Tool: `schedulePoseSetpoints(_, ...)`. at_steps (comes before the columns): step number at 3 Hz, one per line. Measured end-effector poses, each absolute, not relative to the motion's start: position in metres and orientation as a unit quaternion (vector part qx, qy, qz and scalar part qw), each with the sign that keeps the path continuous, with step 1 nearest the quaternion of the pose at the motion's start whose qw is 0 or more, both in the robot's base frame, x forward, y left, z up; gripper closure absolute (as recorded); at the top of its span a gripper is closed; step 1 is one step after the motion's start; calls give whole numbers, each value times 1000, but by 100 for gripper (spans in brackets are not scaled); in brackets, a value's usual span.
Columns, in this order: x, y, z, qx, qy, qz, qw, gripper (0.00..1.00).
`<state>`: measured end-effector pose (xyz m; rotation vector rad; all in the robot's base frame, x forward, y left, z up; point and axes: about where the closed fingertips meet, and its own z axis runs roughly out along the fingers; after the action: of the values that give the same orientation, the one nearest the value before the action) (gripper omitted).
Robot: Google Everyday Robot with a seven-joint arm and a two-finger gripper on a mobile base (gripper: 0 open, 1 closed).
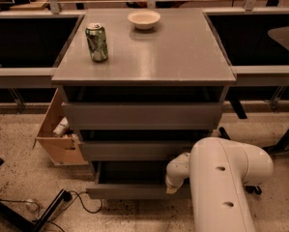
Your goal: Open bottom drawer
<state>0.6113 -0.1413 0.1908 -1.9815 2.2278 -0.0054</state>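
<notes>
The bottom drawer [129, 192] is the lowest of three grey fronts of the cabinet. It stands pulled out a little, with a dark gap showing its inside behind the front. My gripper [173, 186] is at the right end of that drawer front, low down by the floor. It is just left of my large white arm [223, 182], which fills the lower right of the camera view. The middle drawer [134, 150] and the top drawer [139, 115] sit above, further in than the bottom one.
A green can [96, 42] and a white bowl [143, 19] stand on the cabinet top. An open cardboard box [57, 139] lies on the floor left of the cabinet. A black cable [81, 202] runs over the floor at the front left. Dark bins flank the cabinet.
</notes>
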Motion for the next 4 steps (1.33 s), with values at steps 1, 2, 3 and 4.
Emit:
schedulePoseSetpoints(1, 611, -141, 191, -662, 745, -2, 80, 35)
schedulePoseSetpoints(2, 611, -141, 191, -662, 745, -2, 80, 11)
schedulePoseSetpoints(3, 598, -142, 189, -662, 746, -4, 68, 5)
schedulePoseSetpoints(4, 550, -151, 184, -646, 763, 2, 21, 28)
